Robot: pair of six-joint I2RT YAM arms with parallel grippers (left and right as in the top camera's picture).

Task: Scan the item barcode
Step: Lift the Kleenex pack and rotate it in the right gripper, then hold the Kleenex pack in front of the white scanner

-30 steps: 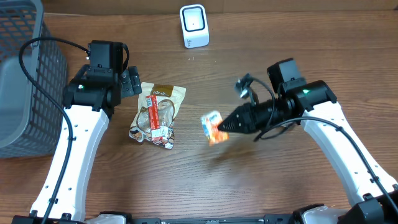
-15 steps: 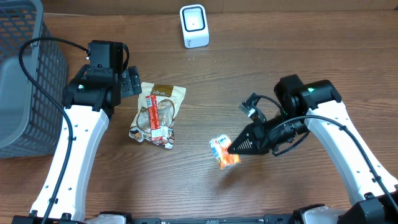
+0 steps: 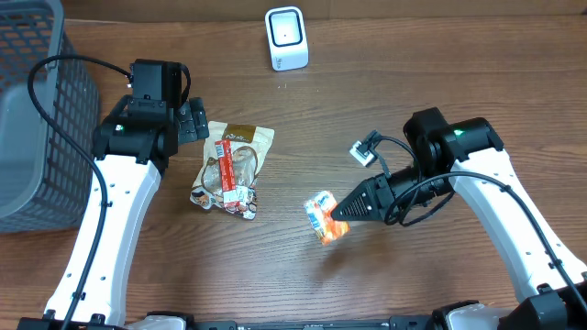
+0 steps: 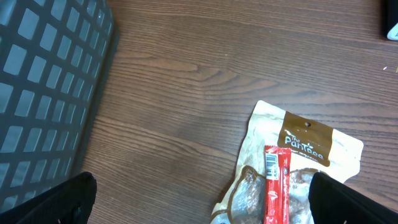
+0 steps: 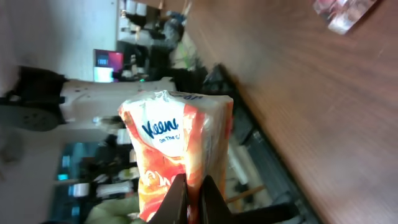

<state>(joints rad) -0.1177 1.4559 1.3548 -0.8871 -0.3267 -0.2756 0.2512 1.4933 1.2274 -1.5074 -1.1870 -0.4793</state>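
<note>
My right gripper [image 3: 339, 212] is shut on an orange-and-white Kleenex tissue pack [image 3: 322, 218], held above the table right of centre. In the right wrist view the pack [image 5: 177, 134] stands between the closed fingers [image 5: 191, 186], pinched at its lower edge; no barcode shows on the visible face. The white scanner [image 3: 285, 38] stands at the back centre, well away from the pack. My left gripper [image 3: 191, 120] is open, hovering at the top left edge of a snack bag [image 3: 234, 165]; its wide-apart fingers [image 4: 59, 199] hold nothing.
A red stick packet [image 4: 275, 186] with a printed barcode lies on the snack bag [image 4: 305, 146]. A grey mesh basket [image 3: 27, 101] fills the left edge and shows in the left wrist view [image 4: 43, 81].
The right gripper carried the tissue pack from mid-table toward the front edge, then shifted it slightly back left. The left arm has not moved.
</note>
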